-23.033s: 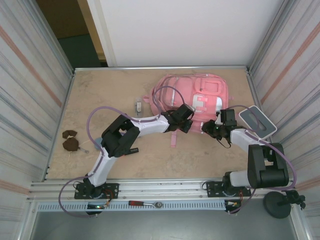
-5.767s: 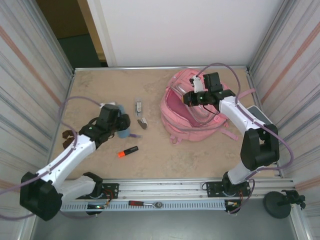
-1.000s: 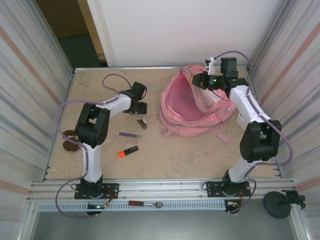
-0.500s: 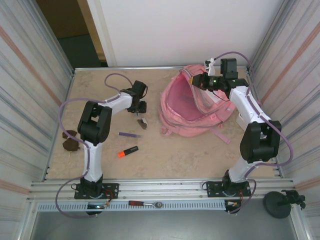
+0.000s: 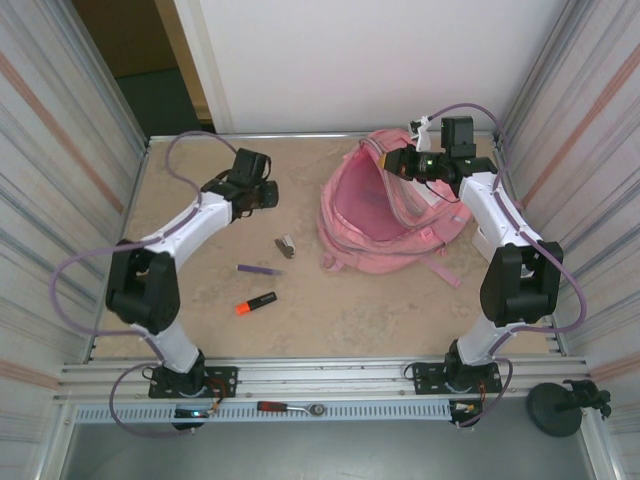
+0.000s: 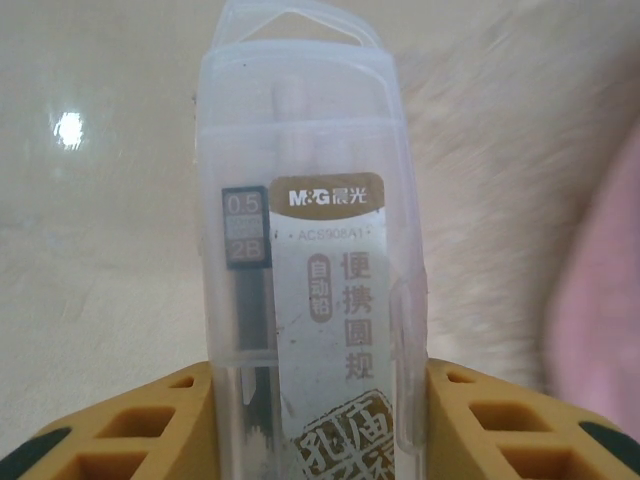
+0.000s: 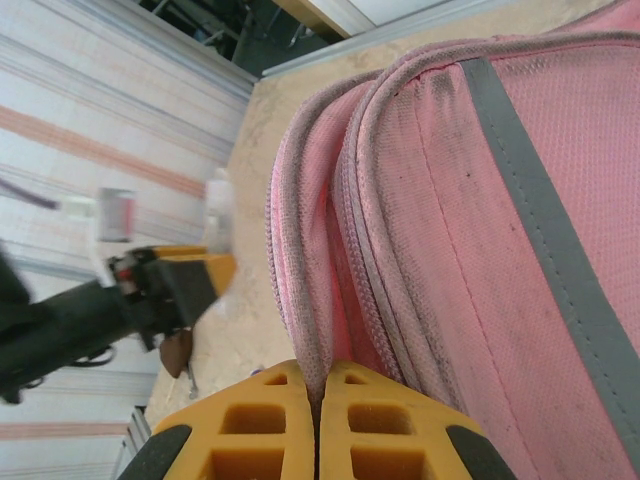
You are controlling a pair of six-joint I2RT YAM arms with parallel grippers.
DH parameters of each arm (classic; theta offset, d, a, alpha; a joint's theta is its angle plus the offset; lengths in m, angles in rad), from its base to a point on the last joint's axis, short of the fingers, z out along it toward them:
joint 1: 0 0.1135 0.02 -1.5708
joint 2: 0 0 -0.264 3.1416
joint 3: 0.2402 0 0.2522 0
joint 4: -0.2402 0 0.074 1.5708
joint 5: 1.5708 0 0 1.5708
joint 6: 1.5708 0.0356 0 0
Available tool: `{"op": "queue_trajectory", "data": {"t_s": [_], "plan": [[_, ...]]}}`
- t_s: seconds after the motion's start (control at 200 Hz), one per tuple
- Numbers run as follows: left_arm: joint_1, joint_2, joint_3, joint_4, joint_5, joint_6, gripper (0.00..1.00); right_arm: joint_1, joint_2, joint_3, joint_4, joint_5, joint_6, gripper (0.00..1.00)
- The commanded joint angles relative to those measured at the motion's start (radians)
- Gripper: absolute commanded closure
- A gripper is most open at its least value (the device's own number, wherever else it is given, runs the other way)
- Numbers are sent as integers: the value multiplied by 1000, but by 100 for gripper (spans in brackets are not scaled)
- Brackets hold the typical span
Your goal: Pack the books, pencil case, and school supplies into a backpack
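Now | clear lead box [image 6: 310, 230] clamped in left hand [image 6: 320, 388] | right hand [image 7: 320, 400] clenched on backpack [image 7: 480, 250] rim

- backpack [image 5: 372, 208]: pink, deeper pink inside; grey stripe in the right wrist view.
- box [image 6: 310, 250]: clear plastic; tan label band, black patch at its 8 o'clock with pale digits.
- marker [image 5: 255, 302]: orange and black.
- pen [image 5: 259, 269]: purple.
- table [image 5: 350, 310]: beige, mottled.
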Motion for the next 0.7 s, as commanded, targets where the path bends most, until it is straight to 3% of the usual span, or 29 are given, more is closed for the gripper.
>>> {"op": "queue_trajectory", "data": {"t_s": [0.0, 0.366, 0.696], "plan": [[-68, -48, -20, 78, 75, -73, 56, -3, -27, -13, 20, -4, -24, 100], [-235, 42, -13, 334, 234, -366, 56, 0, -25, -14, 43, -12, -5, 100], [-298, 306, 218, 378, 249, -507, 54, 0, -25, 15, 53, -24, 14, 100]]}}
